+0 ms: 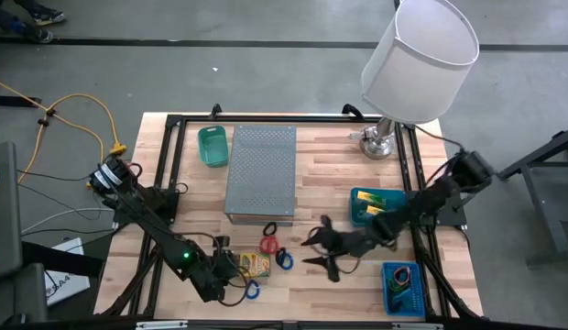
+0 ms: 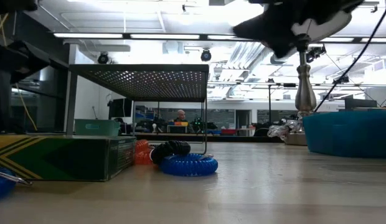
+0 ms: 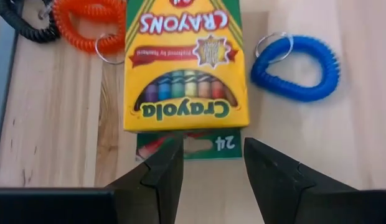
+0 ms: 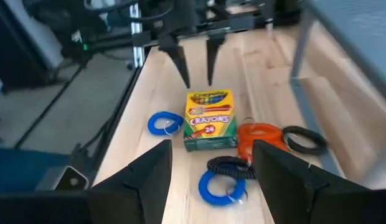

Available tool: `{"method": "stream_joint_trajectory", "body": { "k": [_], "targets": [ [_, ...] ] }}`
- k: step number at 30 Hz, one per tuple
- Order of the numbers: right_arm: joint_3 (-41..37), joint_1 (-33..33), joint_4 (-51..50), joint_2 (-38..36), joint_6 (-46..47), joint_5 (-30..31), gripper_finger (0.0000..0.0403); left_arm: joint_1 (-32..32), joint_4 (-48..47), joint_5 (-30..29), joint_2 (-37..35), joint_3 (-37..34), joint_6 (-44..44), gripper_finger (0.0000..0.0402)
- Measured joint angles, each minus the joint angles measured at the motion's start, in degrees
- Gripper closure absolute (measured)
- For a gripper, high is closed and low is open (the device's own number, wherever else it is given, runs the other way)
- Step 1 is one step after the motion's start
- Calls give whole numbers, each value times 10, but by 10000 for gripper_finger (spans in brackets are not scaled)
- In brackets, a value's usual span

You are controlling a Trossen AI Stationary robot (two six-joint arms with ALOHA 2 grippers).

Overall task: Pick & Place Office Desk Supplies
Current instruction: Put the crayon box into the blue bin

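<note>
In the overhead frame I see a grey perforated metal box (image 1: pixel 261 173) at centre, a white-shaded lamp (image 1: pixel 419 57) upper right, and blue bins (image 1: pixel 403 288) at the right edge. The yellow-green cardboard crayon box (image 1: pixel 255 265) lies lower centre, with coiled red (image 1: pixel 269 246), blue (image 1: pixel 284 259) and dark (image 1: pixel 270 228) loops beside it. My left gripper (image 3: pixel 210 163) has its fingers spread, the box just ahead of the tips, untouched. My right gripper (image 1: pixel 318 251), fingers spread too, hovers right of the loops.

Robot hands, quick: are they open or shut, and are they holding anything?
Left end effector: open, empty, just short of the crayon box.
Right end effector: open, empty, above the table.
</note>
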Motion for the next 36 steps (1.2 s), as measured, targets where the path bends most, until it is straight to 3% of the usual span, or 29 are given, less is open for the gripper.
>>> {"method": "stream_joint_trajectory", "body": {
  "k": [7,15,36],
  "targets": [
    [114,-22,-59,117,-17,-66,192,-6,0,-17,10,0,-4,241],
    [163,-36,-70,193,-2,-107,192,-19,1,-46,10,0,-11,241],
    [169,-41,-56,210,18,-158,192,-25,13,-102,7,0,53,241]
  ]
}}
